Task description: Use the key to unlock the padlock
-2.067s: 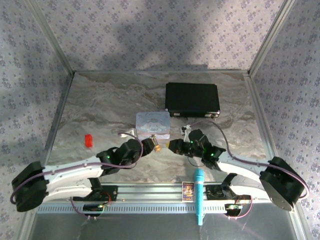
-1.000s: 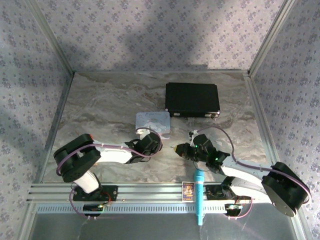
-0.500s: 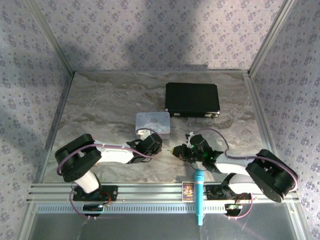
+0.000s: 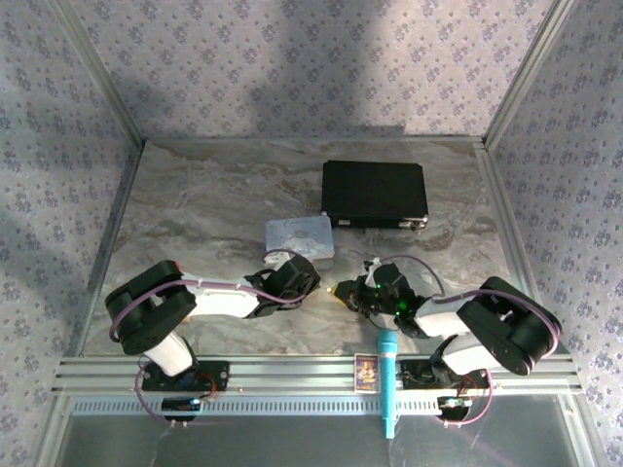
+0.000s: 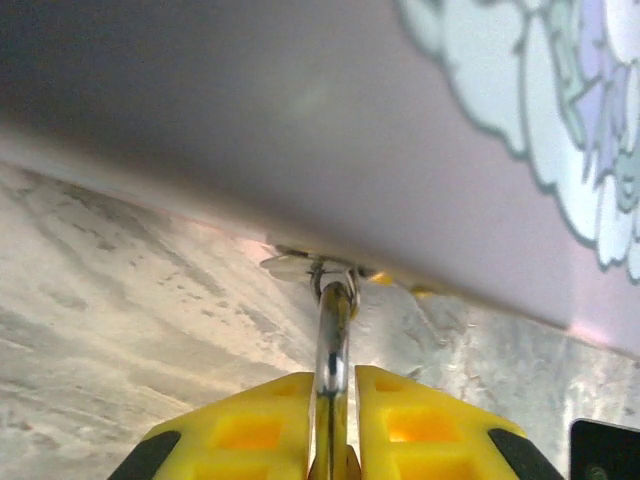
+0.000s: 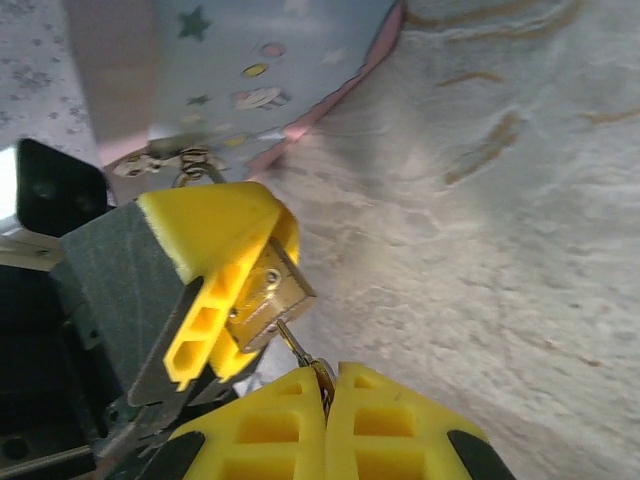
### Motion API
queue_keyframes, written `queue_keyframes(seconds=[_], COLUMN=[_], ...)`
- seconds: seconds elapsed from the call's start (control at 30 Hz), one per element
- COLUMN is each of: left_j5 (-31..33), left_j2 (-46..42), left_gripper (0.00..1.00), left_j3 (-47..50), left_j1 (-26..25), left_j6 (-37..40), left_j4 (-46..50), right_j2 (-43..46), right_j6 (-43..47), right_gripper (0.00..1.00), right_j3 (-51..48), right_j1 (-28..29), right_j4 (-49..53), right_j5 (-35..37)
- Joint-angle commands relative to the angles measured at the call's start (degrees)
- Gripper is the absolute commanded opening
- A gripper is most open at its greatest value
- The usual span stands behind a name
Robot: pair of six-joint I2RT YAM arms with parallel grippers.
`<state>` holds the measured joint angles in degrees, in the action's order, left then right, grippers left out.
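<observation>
Status: mid-task, key tip just at the keyway, no sign yet of release. The pastel cartoon tin (image 4: 299, 236) sits on the marble tabletop (image 4: 214, 195) just ahead of both sets of fingertips, its side wall rising right beyond the left gripper (image 5: 333, 392). The brass padlock (image 6: 268, 300) hangs at the tin's hasp (image 5: 320, 268). In the left wrist view its thin shackle (image 5: 333, 330) runs straight out from between the left fingers to that hasp and looks threaded through it. Whether the shackle has popped free of the body cannot be told, since the fingers cover the joint. The key (image 6: 293, 340) bridges the short gap from the right gripper (image 6: 325, 385) to the underside of the padlock body, and its blade is still outside, with only the tip at the keyway. My judgement: insertion is only starting. Left to do are pushing the key in, the turn, the shackle springing open, and lifting it off the hasp.

End effectors: the left gripper is nearly closed and clamped on the padlock, with yellow pads on either side of the brass body and the shackle emerging from the narrow slot between them. The right gripper has its fingers pressed together, pinching the head of the key at their very tips, with the small ring just visible in the seam. From above, the two grippers meet tip to tip just on the near side of the tin, with the padlock and key between them.
</observation>
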<state>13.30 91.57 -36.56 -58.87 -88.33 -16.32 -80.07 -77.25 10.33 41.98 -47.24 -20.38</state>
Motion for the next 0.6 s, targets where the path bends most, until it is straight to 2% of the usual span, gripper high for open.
queue_keyframes(seconds=[0.0, 0.07, 0.17, 0.33, 0.57], left_j5=[-0.1, 0.8, 2.9, 6.5, 7.8], left_j2=[0.8, 1.2, 1.8, 2.2, 3.1], left_gripper=[0.0, 0.0, 0.0, 0.0, 0.0], left_j3=[0.5, 0.7, 0.6, 1.1, 1.9], left_j1=[0.1, -0.2, -0.9, -2.1, -2.6], left_j6=[-6.7, -9.7, -13.1, -16.9, -18.0], left_j4=[-5.4, -6.1, -6.9, -9.3, -13.2], right_j2=[1.3, 1.5, 0.6, 1.6, 1.2], right_j6=[-3.0, -3.2, -5.8, -6.0, -5.0], right_gripper=[0.0, 0.0, 0.0, 0.0, 0.0], right_j3=[0.4, 1.3, -0.4, 0.0, 1.5], right_j1=[-0.5, -1.1, -1.9, -2.8, -2.9], right_j4=[-0.2, 2.8, -2.3, -1.8, -0.6], right_j5=[0.0, -0.8, -0.2, -1.0, -2.1])
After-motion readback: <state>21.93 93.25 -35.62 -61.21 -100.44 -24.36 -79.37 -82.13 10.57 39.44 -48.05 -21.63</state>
